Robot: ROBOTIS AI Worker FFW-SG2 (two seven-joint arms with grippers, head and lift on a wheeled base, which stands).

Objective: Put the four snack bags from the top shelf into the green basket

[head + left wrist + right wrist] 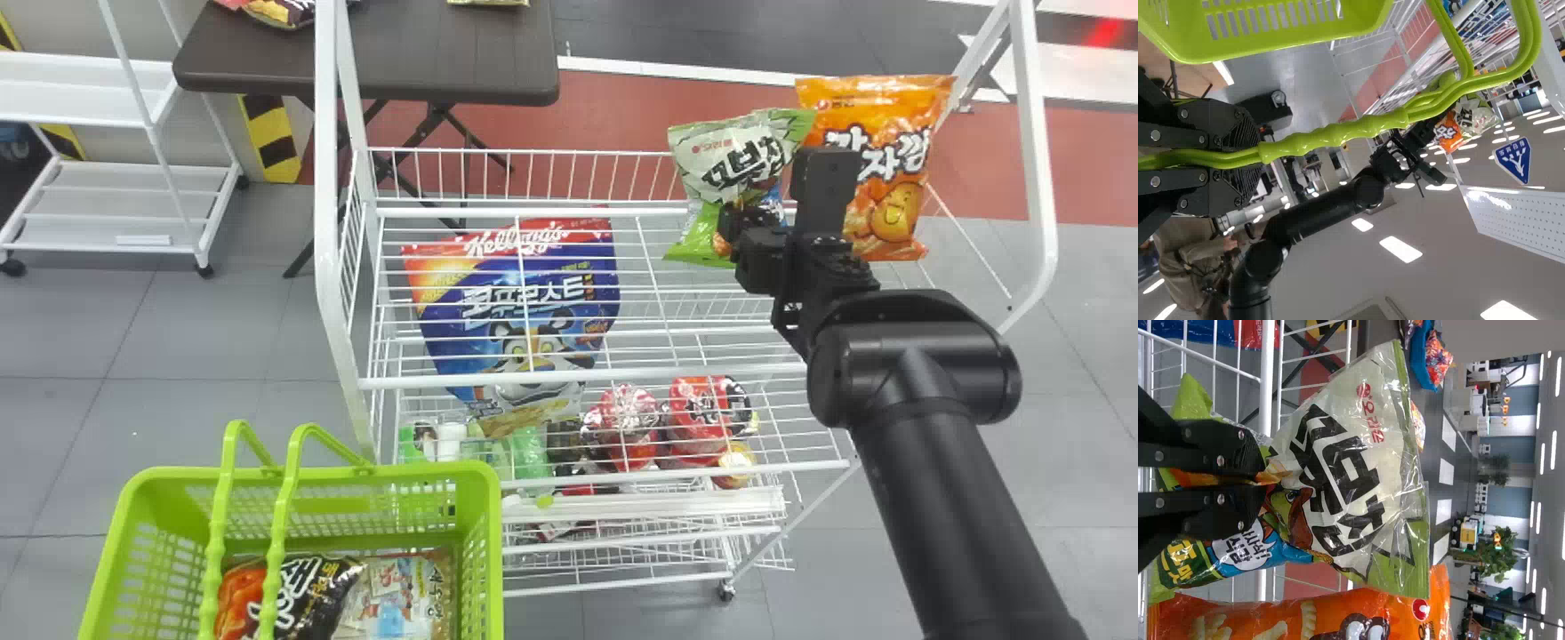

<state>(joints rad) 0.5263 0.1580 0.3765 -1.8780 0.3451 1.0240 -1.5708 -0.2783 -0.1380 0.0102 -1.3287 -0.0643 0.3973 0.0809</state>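
Two down, by the look of it! A dark bag [307, 591] and a pale bag [396, 596] are held in the green basket [427, 474], low and to the left of the right gripper [1265, 477]. Number three, the green-and-white bag [1351, 460], is clamped in that gripper at the top shelf [569, 212]; just to its right, the orange bag [880, 169] is left to be fetched. The basket's handles [1331, 135] are gripped by the left gripper [1250, 157].

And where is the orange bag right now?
On the right side of the head view: the orange bag stands on the top shelf, just right of the green-and-white bag in the right gripper.
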